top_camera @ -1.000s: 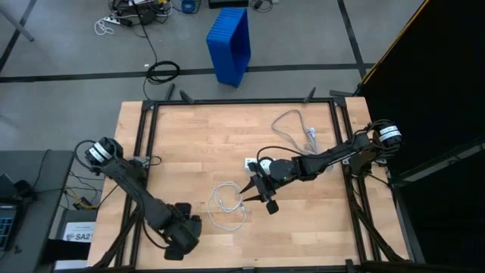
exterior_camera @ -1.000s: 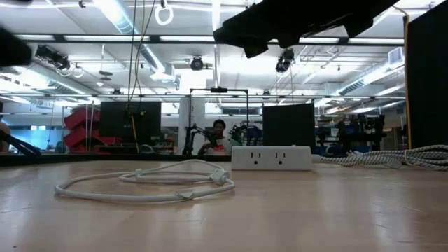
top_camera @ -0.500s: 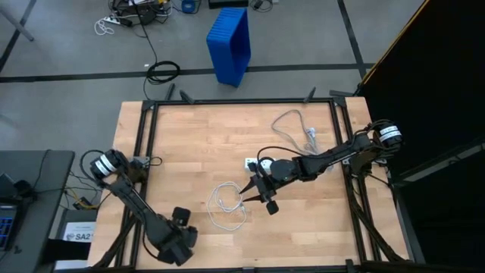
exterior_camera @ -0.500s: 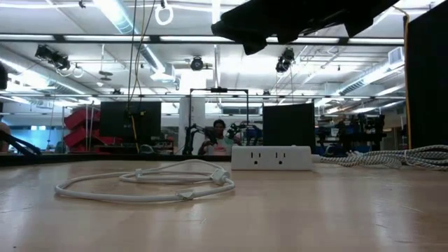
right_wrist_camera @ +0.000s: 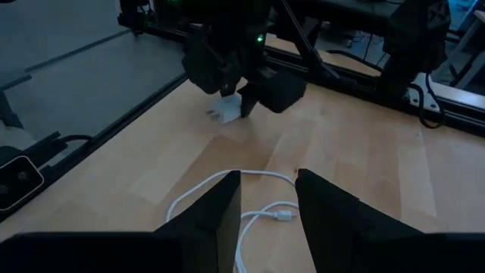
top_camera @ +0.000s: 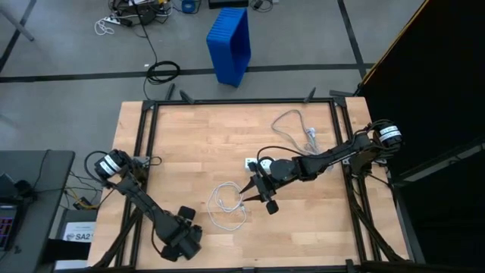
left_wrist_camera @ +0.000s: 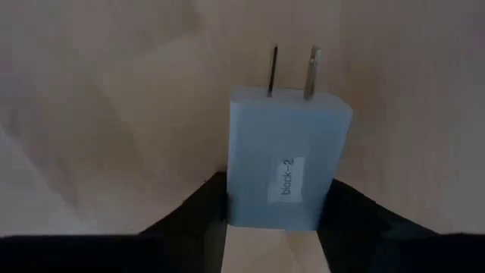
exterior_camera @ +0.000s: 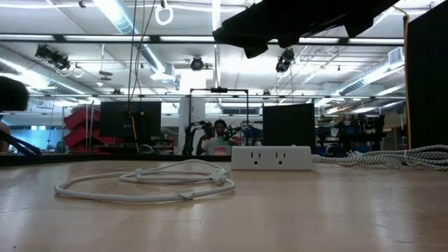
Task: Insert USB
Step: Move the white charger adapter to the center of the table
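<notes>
The thin white USB cable (top_camera: pixel 226 205) lies in loose loops on the wooden table, also seen low and flat in the low view (exterior_camera: pixel 140 186). My right gripper (top_camera: pixel 259 200) is open and hovers above the cable's right side; the cable (right_wrist_camera: pixel 198 194) shows below and between its fingers (right_wrist_camera: pixel 267 179). My left gripper (top_camera: pixel 184 241) is near the table's near-left corner, shut on a white charger block (left_wrist_camera: pixel 286 159) with two metal prongs. The same block (right_wrist_camera: pixel 226 111) shows under that gripper in the right wrist view. My left gripper pinches the white charger block between its two fingers, on the block's two side faces near its back end (left_wrist_camera: pixel 244 211). The prongs (left_wrist_camera: pixel 311 73) point forward, away from the fingers. A label reading "block-2" faces the camera.
A white power strip (top_camera: pixel 252 162) lies just beyond the cable, its sockets facing the low view (exterior_camera: pixel 271 157). Its thicker grey cord (top_camera: pixel 292 121) curls toward the table's far right (exterior_camera: pixel 392 159). A black frame (top_camera: pixel 227 101) rims the table. A blue bin (top_camera: pixel 231 42) stands on the floor beyond.
My left arm has swung at its base, and its gripper has come down and closed on the charger block near the table's near-left corner. A dark part of that arm now shows lower at the low view's left edge. The cable and my right gripper have stayed put.
</notes>
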{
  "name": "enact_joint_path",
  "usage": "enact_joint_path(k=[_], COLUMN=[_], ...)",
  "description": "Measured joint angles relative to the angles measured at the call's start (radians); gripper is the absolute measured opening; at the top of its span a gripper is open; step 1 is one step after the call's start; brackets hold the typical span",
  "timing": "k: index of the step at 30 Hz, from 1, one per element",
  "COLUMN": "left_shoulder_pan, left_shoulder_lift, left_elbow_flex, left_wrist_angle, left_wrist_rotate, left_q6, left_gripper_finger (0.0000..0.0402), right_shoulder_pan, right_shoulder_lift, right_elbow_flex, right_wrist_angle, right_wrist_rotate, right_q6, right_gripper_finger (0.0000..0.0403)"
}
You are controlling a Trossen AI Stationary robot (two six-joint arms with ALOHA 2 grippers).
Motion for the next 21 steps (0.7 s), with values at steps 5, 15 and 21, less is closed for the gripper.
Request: enact_joint_path(k=[5, 15, 21], left_shoulder_pan=[0.050, 0.111, 0.216], left_shoulder_lift=[-0.015, -0.085, -0.087], left_elbow_flex=[-0.002, -0.006, -0.005], left_wrist_angle=[-0.007, -0.228, -0.253], left_wrist_rotate=[-0.076, -0.610, -0.901], left_q6=[-0.001, -0.057, -0.054], left_gripper_finger=[0.0139, 0.0139, 0.0139], right_shoulder_pan=[-0.002, -0.037, -0.111], right_shoulder_lift=[0.000, 0.000, 0.000], right_elbow_flex=[0.000, 0.000, 0.000], right_wrist_angle=[-0.008, -0.058, -0.067], right_wrist_rotate=[0.001, 0.116, 0.128], right_q6=[0.000, 0.122, 0.273], right_gripper_finger=[0.0103, 0.0103, 0.0113])
